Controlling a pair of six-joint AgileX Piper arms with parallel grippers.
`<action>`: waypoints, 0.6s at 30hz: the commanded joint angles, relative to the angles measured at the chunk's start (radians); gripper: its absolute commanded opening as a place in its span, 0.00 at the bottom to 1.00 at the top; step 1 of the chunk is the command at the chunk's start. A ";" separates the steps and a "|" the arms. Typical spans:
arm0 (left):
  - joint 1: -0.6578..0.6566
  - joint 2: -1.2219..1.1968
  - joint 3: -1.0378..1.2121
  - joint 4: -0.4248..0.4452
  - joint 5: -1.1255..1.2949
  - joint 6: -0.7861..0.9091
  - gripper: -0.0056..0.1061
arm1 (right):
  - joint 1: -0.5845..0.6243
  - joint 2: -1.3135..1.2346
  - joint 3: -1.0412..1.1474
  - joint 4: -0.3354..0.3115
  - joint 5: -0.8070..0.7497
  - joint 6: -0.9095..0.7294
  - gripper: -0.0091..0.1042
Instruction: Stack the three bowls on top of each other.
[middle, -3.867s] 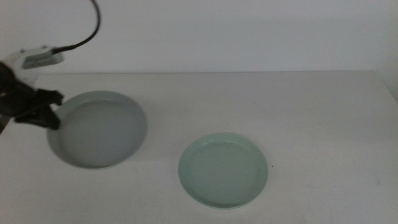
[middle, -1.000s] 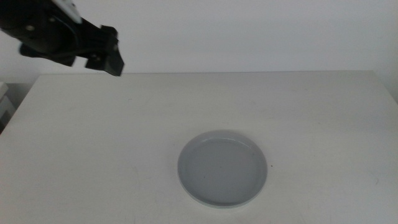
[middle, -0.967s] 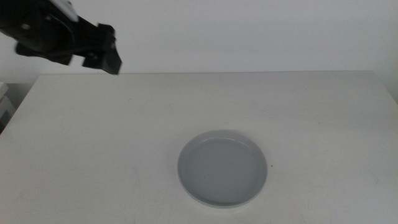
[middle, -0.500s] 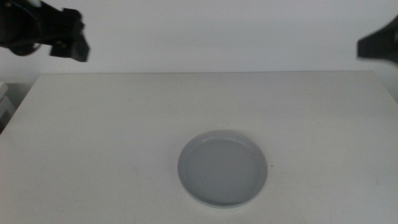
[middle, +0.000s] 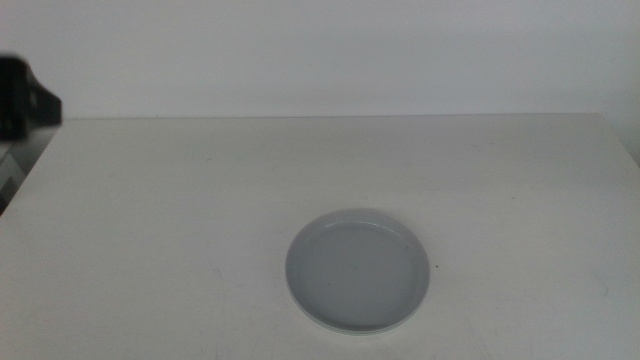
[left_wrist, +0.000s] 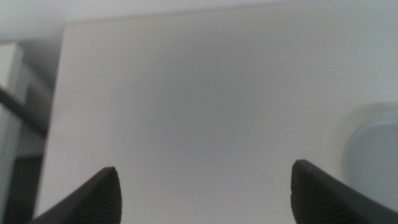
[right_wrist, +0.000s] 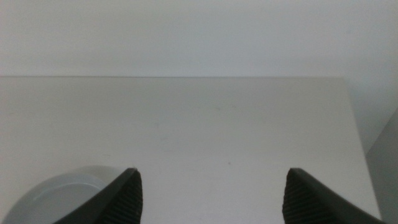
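Since the grey-blue bowl (middle: 360, 271) now sits where the pale mint green bowl lay on its own a few seconds ago, the stack looks finished or nearly so. From above only the grey-blue top surface shows, slightly right of centre on the near half of the table (middle: 200, 200); the green bowl must be underneath, and whether the white bowl is under that too cannot be told from these views. The spot on the left where the grey-blue bowl was being held by its rim is bare tabletop.

The left gripper (left_wrist: 202, 186) has drawn back from over the table's far left corner, where it hung half a second ago. In the middle view only a dark scrap of it (middle: 25, 98) shows at the left edge. Its wrist view shows the jaws spread wide and holding nothing, with an edge of the stack (left_wrist: 373, 155) off to one side. The right gripper (right_wrist: 211, 190), glimpsed at the far right edge half a second ago, has left the middle view; its jaws also stand apart and empty, and its camera catches the stack's rim (right_wrist: 56, 196).

With both arms retreating and nothing loose on the table, I judge the placing step done and the arms heading to rest.
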 joint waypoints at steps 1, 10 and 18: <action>0.001 -0.100 0.105 -0.048 -0.233 0.013 0.94 | 0.007 -0.073 0.044 0.031 -0.129 -0.061 0.59; 0.001 -0.363 0.566 -0.086 -0.748 0.033 0.94 | 0.028 -0.355 0.346 0.080 -0.318 -0.185 0.59; 0.001 -0.553 0.731 -0.088 -0.756 0.031 0.94 | 0.028 -0.543 0.475 0.083 -0.296 -0.177 0.59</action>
